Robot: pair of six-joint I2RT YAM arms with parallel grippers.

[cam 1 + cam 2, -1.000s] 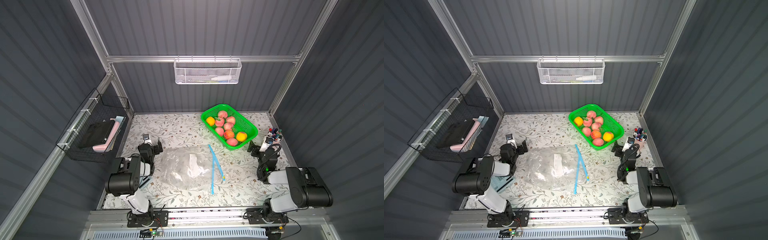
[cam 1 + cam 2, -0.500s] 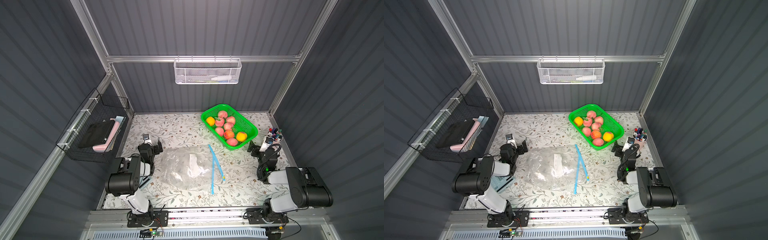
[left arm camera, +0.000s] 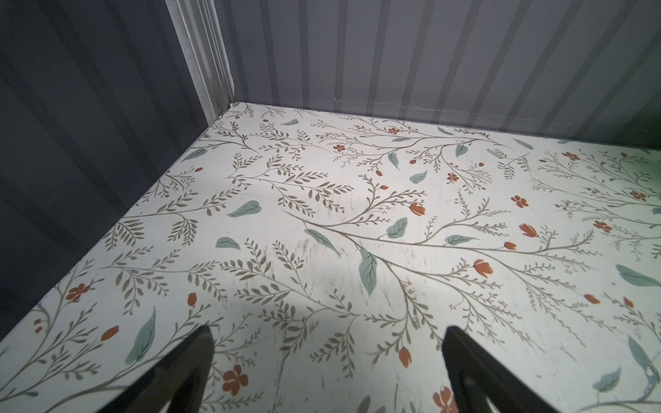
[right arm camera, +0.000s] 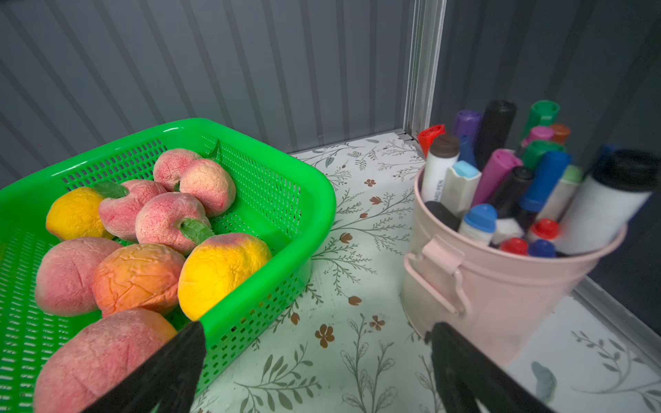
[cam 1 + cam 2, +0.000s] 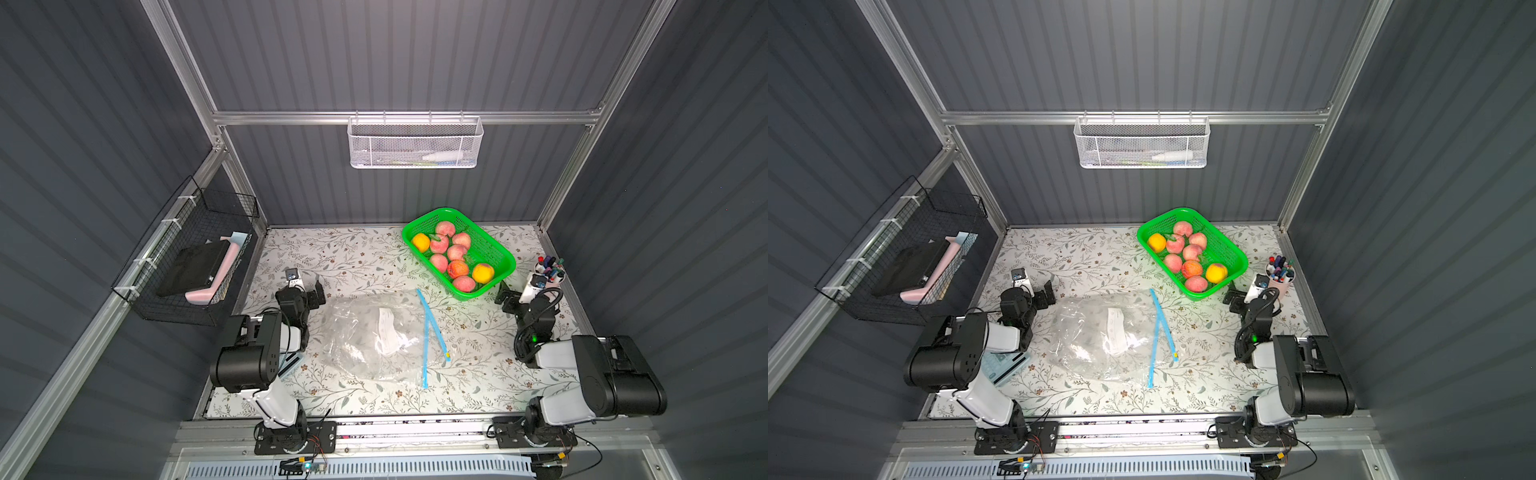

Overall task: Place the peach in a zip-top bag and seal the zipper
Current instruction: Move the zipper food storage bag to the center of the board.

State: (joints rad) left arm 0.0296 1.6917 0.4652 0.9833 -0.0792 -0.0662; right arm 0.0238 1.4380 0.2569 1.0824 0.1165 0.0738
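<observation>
– Since the zip-top bag [image 5: 374, 336] lies crumpled on the table [image 5: 353, 257] close to the front, will a peach go in easily?
– Maybe not. Its blue zipper [image 5: 427, 332] gapes only a little. If nobody holds the mouth open, the peach could just push the floppy bag away.
– What about the hands?
– The left hand [image 3: 327, 332] is wide open and holds nothing. It is beside the bag, not touching it. The right hand [image 4: 316, 329] is wide open and empty too.
– What is next to it?
– A pink pot of pens [image 4: 500, 286], just beside it. A wide swing could knock that over.
– And the peaches?
– Farther back, all in the green basket [image 4: 286, 200]. The nearest peach [image 4: 100, 354] sits snug against the others, so the hand could bump a neighbour or catch the rim.
</observation>
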